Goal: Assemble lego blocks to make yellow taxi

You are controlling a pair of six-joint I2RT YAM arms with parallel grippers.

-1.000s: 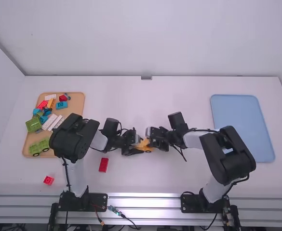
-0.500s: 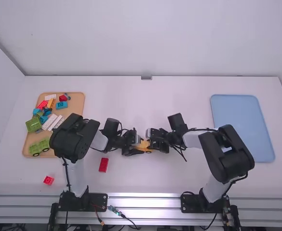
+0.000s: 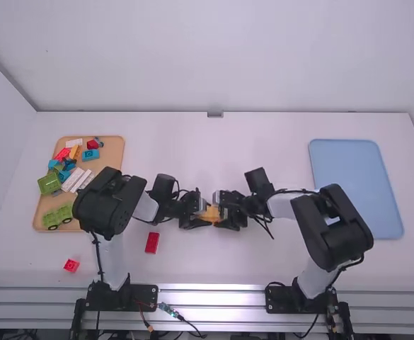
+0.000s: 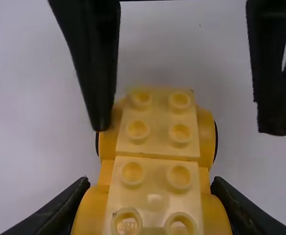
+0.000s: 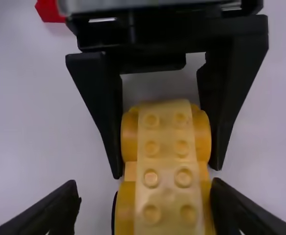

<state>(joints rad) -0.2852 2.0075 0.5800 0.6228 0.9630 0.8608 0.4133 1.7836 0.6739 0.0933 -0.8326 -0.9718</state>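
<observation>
Near the table's middle, my left gripper (image 3: pixel 201 214) is shut on the sides of a yellow wheeled car (image 3: pixel 211 214). My right gripper (image 3: pixel 223 214) faces it at the car's other end. In the left wrist view the left gripper (image 4: pixel 151 188) pinches the car's near half; pale yellow studded bricks (image 4: pixel 157 132) run along its top. In the right wrist view my right gripper (image 5: pixel 145 188) stands open around the car (image 5: pixel 169 161), one finger beside it and the other well apart. The left fingers clasp the far end there.
A tan tray (image 3: pixel 112 147) at left holds green wheeled pieces (image 3: pixel 49 183), blue bricks (image 3: pixel 90 155) and others. Red bricks lie on the table, one (image 3: pixel 152 242) near the left gripper, one (image 3: pixel 71 265) farther left. A blue tray (image 3: pixel 348 170) is at right.
My right gripper's fingers stand wider apart around the car than before, and the right arm has shifted slightly. The left arm has kept still.
</observation>
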